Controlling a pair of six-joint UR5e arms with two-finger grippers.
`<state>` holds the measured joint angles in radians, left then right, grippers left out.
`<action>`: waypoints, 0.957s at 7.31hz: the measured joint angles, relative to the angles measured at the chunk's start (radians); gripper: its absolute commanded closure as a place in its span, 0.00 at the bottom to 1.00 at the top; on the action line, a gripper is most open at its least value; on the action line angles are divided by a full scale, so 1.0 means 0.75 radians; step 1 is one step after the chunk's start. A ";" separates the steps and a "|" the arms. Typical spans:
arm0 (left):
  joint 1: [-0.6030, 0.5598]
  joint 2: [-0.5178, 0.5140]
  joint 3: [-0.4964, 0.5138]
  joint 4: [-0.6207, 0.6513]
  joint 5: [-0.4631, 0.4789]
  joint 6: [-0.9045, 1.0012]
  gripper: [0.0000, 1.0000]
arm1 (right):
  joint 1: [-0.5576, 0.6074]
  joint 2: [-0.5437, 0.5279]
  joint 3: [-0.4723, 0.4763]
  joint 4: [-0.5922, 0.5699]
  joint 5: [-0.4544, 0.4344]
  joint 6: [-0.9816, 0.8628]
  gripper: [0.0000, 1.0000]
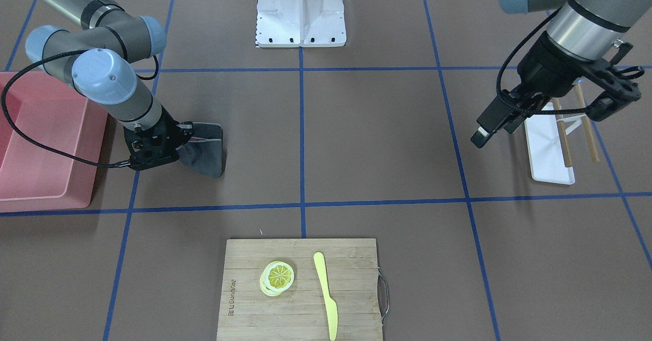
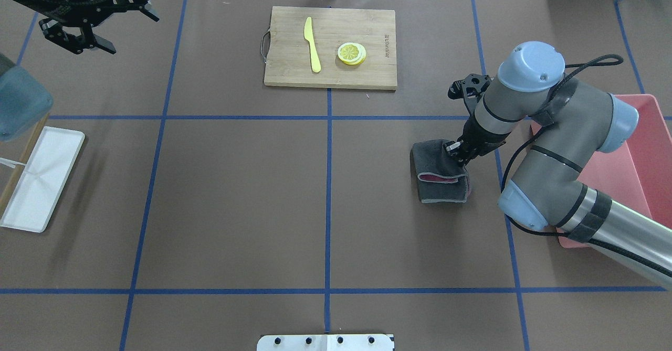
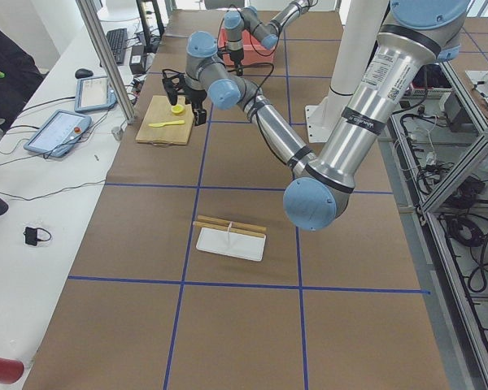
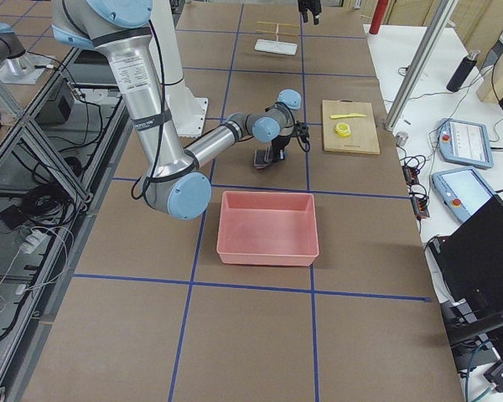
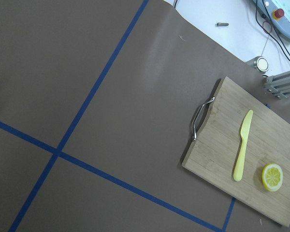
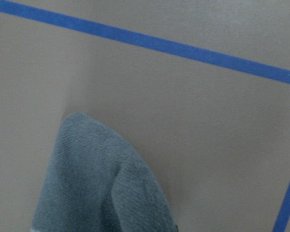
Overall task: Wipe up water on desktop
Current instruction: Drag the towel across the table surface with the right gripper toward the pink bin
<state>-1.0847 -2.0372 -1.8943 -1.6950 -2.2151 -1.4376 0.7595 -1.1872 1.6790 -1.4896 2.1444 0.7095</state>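
A white side desk (image 3: 32, 162) stood along one edge, carrying two tablet-like pendants (image 3: 57, 132), a keyboard (image 3: 114, 41), a mouse (image 3: 83, 73) and a black box (image 3: 34, 236). An aluminium post (image 3: 106, 57) rose from it. Opposite, open metal framing (image 3: 459, 154) held tangled cables (image 3: 470, 244).

The right arm (image 2: 577, 125) and left arm (image 1: 586, 20) were silver-grey tubes with pale blue joint caps and black bands, each trailing a black cable (image 2: 598, 61). The right claw (image 2: 457, 157) and left claw (image 2: 134, 35) were black, seemingly pierced with holes.
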 measured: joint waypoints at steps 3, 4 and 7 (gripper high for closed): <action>0.000 0.001 0.004 0.000 0.000 0.000 0.02 | 0.070 -0.003 -0.017 -0.048 -0.005 -0.061 1.00; 0.000 0.004 0.005 0.000 0.000 0.000 0.02 | 0.098 -0.004 -0.032 -0.064 -0.016 -0.092 1.00; 0.000 0.011 0.007 0.000 0.000 0.001 0.02 | 0.184 -0.002 -0.052 -0.153 -0.056 -0.228 1.00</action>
<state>-1.0845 -2.0288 -1.8888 -1.6953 -2.2151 -1.4370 0.8972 -1.1890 1.6401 -1.6047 2.1022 0.5382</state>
